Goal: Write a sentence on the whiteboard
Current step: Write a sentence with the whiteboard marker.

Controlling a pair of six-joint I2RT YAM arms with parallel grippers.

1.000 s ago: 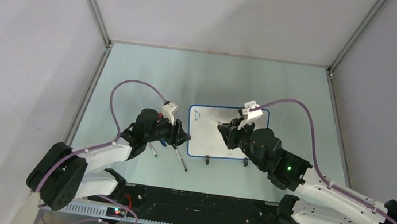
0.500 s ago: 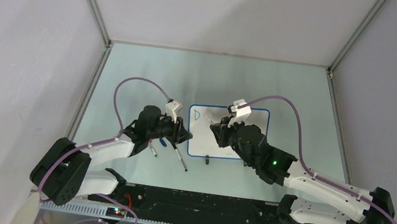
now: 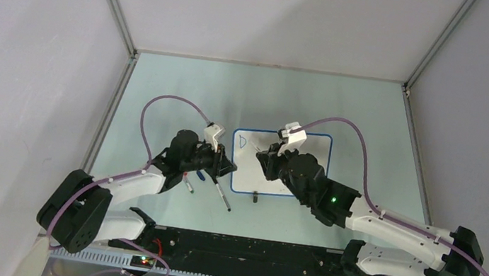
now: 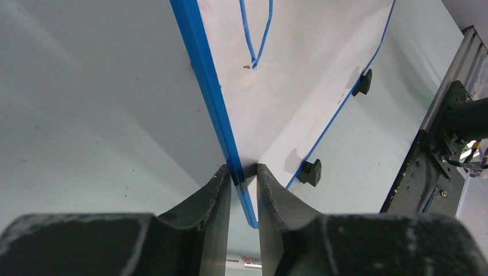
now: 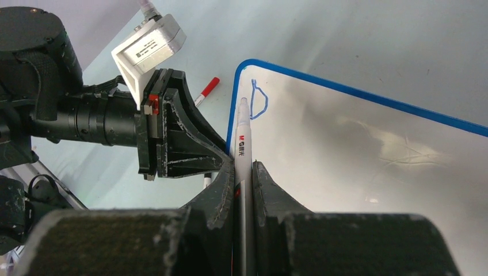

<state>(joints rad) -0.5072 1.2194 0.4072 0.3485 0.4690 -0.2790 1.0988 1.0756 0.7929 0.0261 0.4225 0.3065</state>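
Observation:
The whiteboard (image 3: 246,172) stands tilted mid-table, white with a thin blue rim. Of the sentence, only a blue "D" (image 3: 242,140) shows, at the board's far left corner; it also shows in the right wrist view (image 5: 259,100). My left gripper (image 3: 226,167) is shut on the board's left rim (image 4: 216,103), one finger on each side (image 4: 243,172). My right gripper (image 3: 266,156) is shut on a white marker (image 5: 242,138), whose tip is just beside the "D" over the board (image 5: 357,149). Whether the tip touches the board is unclear.
Two loose markers lie on the table left of the board (image 3: 222,196) (image 3: 187,185); a red-capped one shows in the right wrist view (image 5: 207,89). The board's black clip feet (image 3: 256,197) (image 4: 311,172) stick out on its near edge. The black arm-base rail (image 3: 234,251) runs along the front.
My right arm has swung left over the board, bringing the marker from the board's middle toward the "D". My left gripper has closed on the rim, barely moving.

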